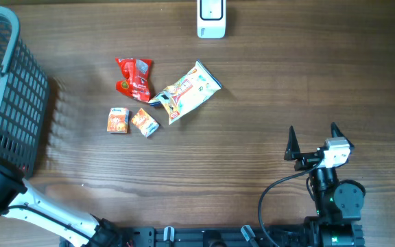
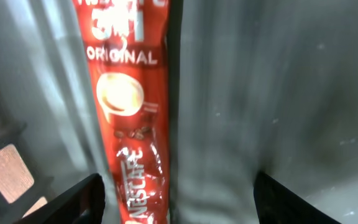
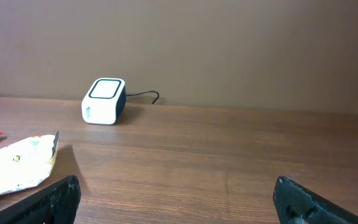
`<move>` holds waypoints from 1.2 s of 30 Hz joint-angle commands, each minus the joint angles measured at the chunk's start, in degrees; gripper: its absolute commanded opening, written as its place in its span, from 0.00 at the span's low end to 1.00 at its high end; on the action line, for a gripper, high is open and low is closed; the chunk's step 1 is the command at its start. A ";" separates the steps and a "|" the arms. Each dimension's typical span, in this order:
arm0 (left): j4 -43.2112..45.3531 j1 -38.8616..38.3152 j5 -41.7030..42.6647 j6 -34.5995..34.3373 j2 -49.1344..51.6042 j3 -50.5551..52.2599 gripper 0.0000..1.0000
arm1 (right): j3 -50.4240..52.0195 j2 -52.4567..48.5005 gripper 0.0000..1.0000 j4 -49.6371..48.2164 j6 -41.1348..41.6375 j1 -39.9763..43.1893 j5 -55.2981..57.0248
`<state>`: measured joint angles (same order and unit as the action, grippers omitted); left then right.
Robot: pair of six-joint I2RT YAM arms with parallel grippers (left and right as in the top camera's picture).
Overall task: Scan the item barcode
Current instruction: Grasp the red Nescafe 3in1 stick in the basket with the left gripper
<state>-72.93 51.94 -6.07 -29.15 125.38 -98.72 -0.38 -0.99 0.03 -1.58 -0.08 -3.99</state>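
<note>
**Table** (image 1: pixel 252 89): wooden top carrying everything below.

**Basket** (image 1: pixel 19 103): dark lattice crate at the left edge. The left arm reaches into it, and its gripper can be seen from overhead.

**Right gripper** (image 1: pixel 313 132): near the front right, jaws spread wide and holding nothing, well apart from all goods.

**Left gripper** (image 2: pixel 178 182): in its own wrist view the fingers (image 2: pixel 82 199) stand wide apart on either side of the sachet's lower end, not clamped on it.

**Loose goods:** a pouch (image 1: pixel 187 92), a red packet (image 1: pixel 134 79) and two small boxes (image 1: pixel 118 120) lie near the table's middle and are best left alone.

**Scanner** (image 1: pixel 211 19): white block at the far edge, with a dark-rimmed window on its upper face.

**Coffee sachet** (image 2: pixel 126 106): long red stick lying flat on the grey basket floor, probably the item to scan. No barcode shows on the upturned face, so it is likely underneath.

The step in hand appears to be the pick-up.
- Centre the jaws across the sachet's narrow width, near mid-length so the stick does not droop.
- Lower the tips to the floor before closing, since the foil looks thin and slippery.
- Lift clear of the basket wall.
- Present the hidden face to the scanner window.
</note>
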 commanded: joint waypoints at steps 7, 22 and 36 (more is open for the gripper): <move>-1.05 0.33 0.63 0.39 1.05 2.14 0.79 | 0.09 0.42 1.00 -0.11 0.46 -0.24 0.81; 1.51 0.33 -4.90 0.02 1.05 6.40 0.80 | 0.09 0.42 1.00 -0.11 0.48 -0.24 0.81; 3.76 0.33 -2.32 0.04 1.05 6.95 0.36 | 0.09 0.42 1.00 -0.09 0.48 -0.24 0.81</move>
<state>-69.76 51.92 -6.11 -28.82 123.00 -94.26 -0.38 -0.99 0.03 -1.58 -0.08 -3.99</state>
